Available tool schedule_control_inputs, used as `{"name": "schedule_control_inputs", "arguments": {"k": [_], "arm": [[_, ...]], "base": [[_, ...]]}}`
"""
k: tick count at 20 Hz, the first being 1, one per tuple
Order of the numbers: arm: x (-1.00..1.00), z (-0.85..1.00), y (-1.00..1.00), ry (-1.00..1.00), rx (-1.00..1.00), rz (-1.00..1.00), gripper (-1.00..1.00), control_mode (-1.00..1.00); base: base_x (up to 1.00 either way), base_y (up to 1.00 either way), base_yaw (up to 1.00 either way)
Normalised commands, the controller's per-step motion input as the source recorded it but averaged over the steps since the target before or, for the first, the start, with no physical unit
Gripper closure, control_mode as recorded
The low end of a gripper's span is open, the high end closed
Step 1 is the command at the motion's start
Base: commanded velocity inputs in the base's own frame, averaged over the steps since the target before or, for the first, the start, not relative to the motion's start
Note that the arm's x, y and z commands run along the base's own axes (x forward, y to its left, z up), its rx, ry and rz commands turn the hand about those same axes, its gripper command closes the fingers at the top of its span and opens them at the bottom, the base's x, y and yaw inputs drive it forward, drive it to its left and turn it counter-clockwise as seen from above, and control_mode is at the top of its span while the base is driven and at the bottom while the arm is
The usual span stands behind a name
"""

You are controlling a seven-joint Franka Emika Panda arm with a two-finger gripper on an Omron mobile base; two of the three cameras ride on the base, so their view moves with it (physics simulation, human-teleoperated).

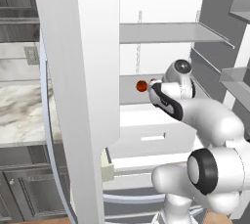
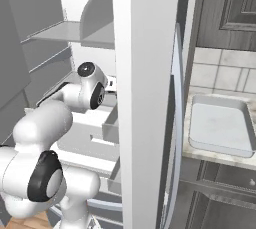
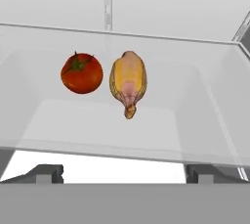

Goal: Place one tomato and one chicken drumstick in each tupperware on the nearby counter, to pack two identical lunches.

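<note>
Ahead, tomato (image 3: 81, 73) beside drumstick (image 3: 128, 81) — both beyond parted jaws.

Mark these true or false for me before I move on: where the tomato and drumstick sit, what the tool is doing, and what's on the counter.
1. The tomato and the chicken drumstick lie side by side on a fridge shelf. True.
2. The tool is shut on the tomato. False: its tips stand apart, short of both foods, holding nothing.
3. In the hand view the drumstick lies left of the tomato. False: it lies to the right of it.
4. A tupperware sits on the counter beside the fridge door. True.
5. That tupperware already holds a tomato. False: nothing shows inside it.
</note>
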Motion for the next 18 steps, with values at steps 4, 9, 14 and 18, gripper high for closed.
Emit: {"name": "schedule_control_inputs", "arguments": {"k": [4,9,14,18], "arm": [[0.4,-0.19,-0.01,0.0,0.0,0.0,-1.0,-1.0],[0.39,-0.17,-0.07,0.0,0.0,0.0,-1.0,-1.0],[0.4,-0.17,-0.07,0.01,0.0,0.0,-1.0,-1.0],[0.39,-0.18,-0.01,0.03,0.0,0.0,-1.0,-1.0]], "base": [[0.0,0.0,0.0],[0.0,0.0,0.0],[0.0,0.0,0.0],[0.0,0.0,0.0]]}}
